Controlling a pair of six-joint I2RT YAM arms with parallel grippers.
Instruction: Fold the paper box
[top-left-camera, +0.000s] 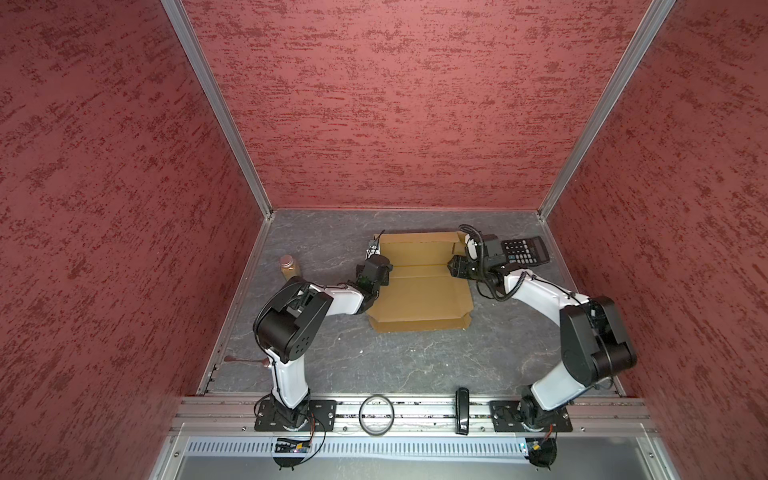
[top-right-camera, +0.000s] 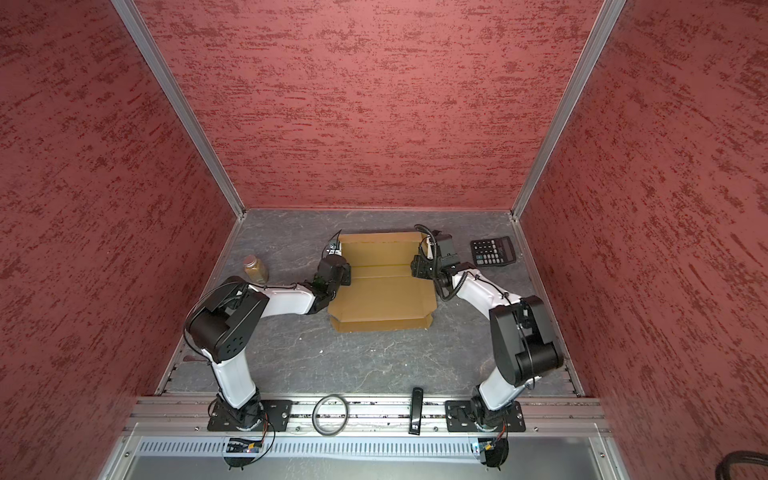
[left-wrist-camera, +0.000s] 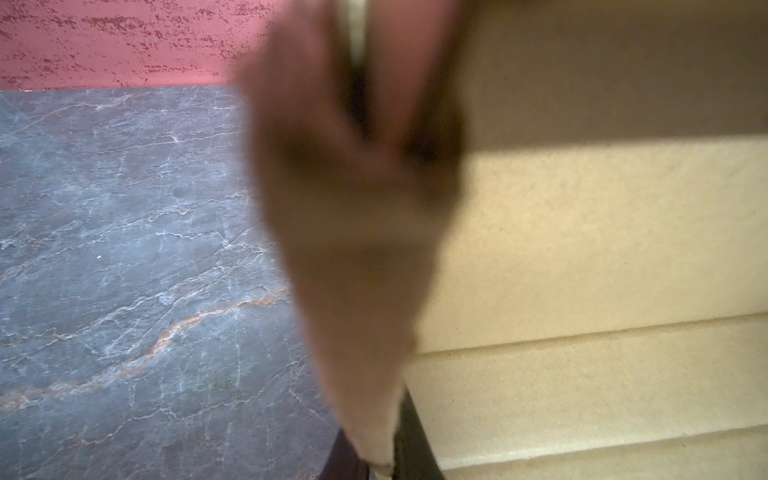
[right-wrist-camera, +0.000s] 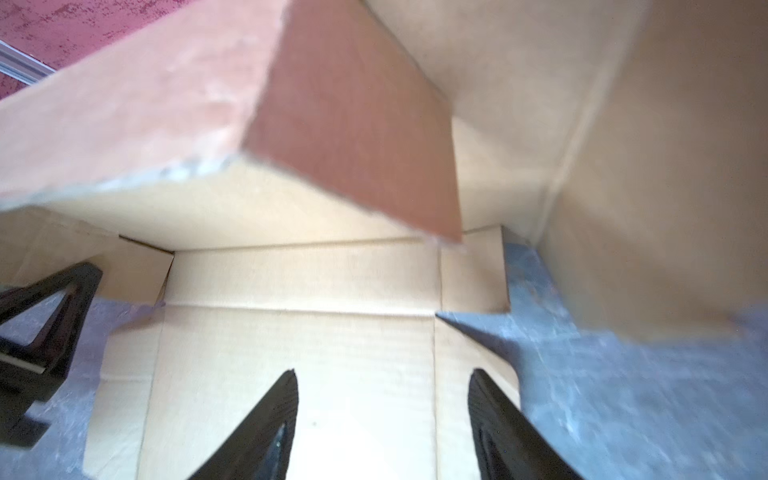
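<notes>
jaws: left gripper (top-left-camera: 374, 262) is clamped tight on a side flap (left-wrist-camera: 353, 216) of the paper box (top-left-camera: 419, 286), which lies mid table (top-left-camera: 415, 365) w/ its far panel (top-left-camera: 415, 249) tipped up. right gripper (right-wrist-camera: 382, 374) is spread wide over the box's right edge, gripping nothing. step looks like raising the side walls: prob best to hold the left pinch steady at the crease, then close the right on its own flap & lift both evenly so the sheet doesn't skew. left wrist view is mostly blurred flap against the lens, so pad contact is unclear. right flap sits behind the arm in both top views.
</notes>
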